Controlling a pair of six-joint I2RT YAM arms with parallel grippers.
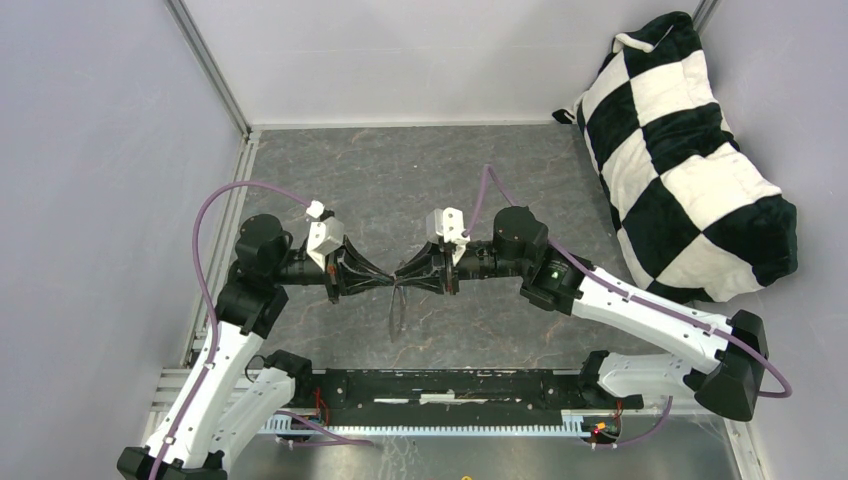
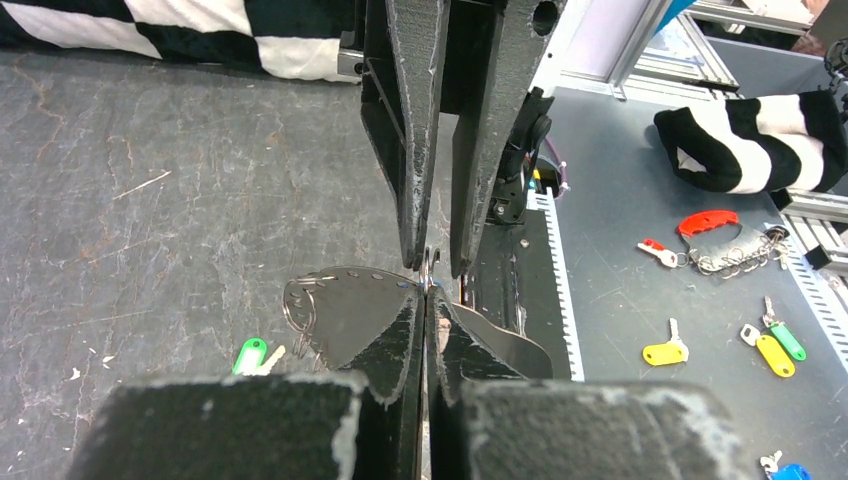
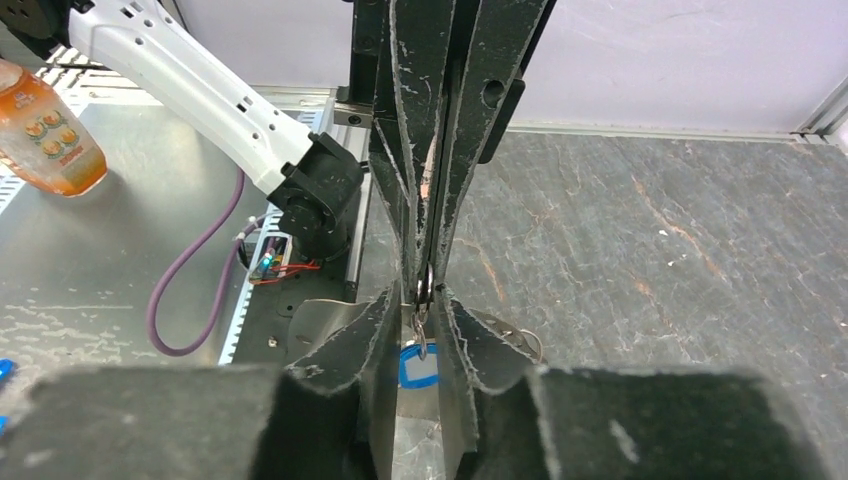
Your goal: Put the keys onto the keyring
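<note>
Clamped on the keyring [image 1: 398,312] by the left gripper [image 2: 424,305], fingers pressed fully together, with the thin loop dangling below the fingertips and clear of the table [image 1: 400,170]; probably done to keep the ring steady and reachable for threading. Met tip to tip by the right gripper [image 3: 420,310], jaws at a slim gap with the blue key [image 3: 418,366] just under its own fingertips. Cannot tell whether gripped or merely bracketed, nor whether already hung on the ring. Shown only from the right wrist: the blue head, and a small bit of ring nipped in the opposite fingers. Shown only from the left wrist: the green key [image 2: 249,355], flat on the table below and to one side of the left gripper, not yet threaded. Shown only from above: both arms level, tips together.
</note>
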